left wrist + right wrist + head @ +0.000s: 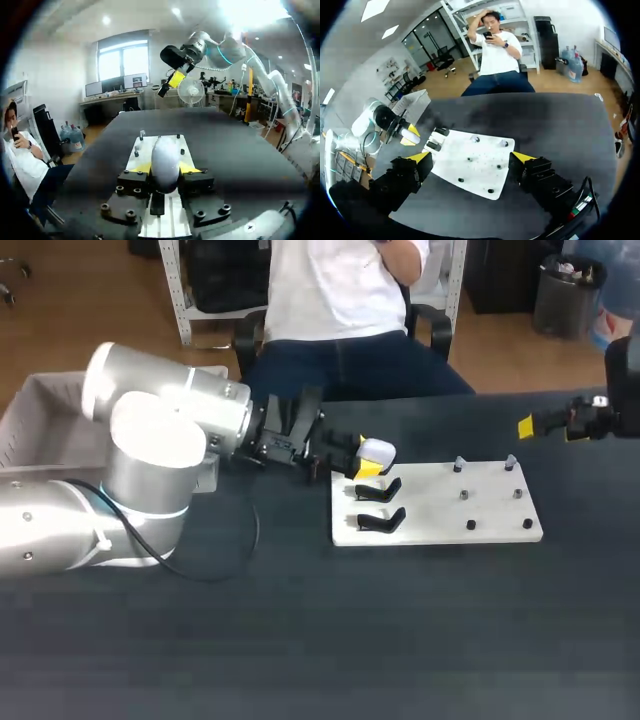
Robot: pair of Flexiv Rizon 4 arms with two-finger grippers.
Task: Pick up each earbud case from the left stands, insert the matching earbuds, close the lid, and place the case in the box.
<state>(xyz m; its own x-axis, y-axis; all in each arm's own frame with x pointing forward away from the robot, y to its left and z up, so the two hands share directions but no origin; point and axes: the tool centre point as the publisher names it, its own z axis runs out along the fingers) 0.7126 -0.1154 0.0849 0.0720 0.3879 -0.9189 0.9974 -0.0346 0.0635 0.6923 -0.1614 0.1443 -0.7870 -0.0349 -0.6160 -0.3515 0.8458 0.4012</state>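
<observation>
white earbud case (165, 161) is at the left end of the white board (440, 505), just past the two bare black stands (380, 490). the left jaws are clamped on it from both sides, yellow tips on its flanks. we can't tell if it's clear of its own stand. we judge this as the pick: lift straight up, keep it level, don't snag the stands. right jaws hang wide apart, raised over the far right of the desk (300, 640), well apart from the case. small pegs (490, 495) on the board's right half, too small to tell earbuds. near side of the desk gives room to move. grey box (40, 410) sits behind the left arm (150, 455) at the desk's left edge.
</observation>
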